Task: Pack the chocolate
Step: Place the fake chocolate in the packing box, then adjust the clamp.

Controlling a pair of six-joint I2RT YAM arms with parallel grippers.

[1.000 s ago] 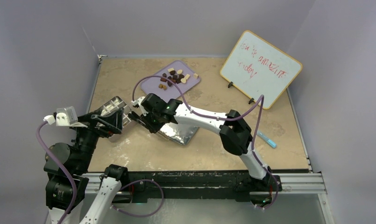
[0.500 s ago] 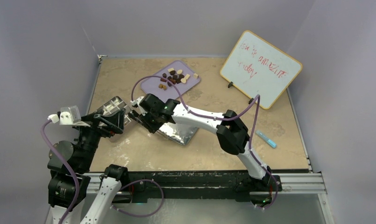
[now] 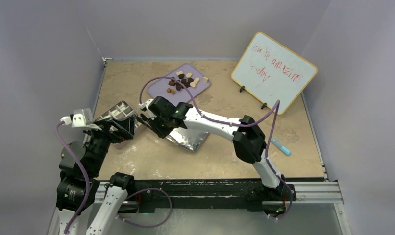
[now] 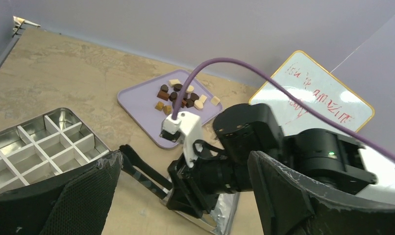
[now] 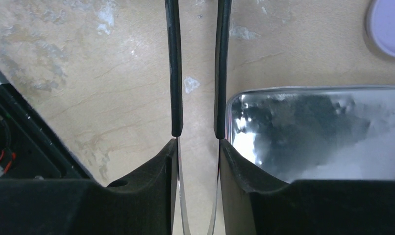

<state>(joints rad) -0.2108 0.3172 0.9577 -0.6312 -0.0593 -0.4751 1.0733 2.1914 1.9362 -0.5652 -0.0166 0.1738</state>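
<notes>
Black right fingers [image 5: 174,73] narrowly parted, holding metal tongs.

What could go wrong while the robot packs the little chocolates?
1. The right gripper and the wide-open left gripper are close together beside the divided silver tin, so they might bump.
2. The right gripper is also next to the shiny silver foil square and could shove it.
3. The tiny brown and cream chocolates on the flat lilac tray might slip when pinched.

The tan table [image 3: 132,73] bears a lilac tray [image 3: 160,88], divided tin [image 3: 118,110], silver square [image 3: 193,141], whiteboard [image 3: 274,72] and blue marker [image 3: 282,146].
</notes>
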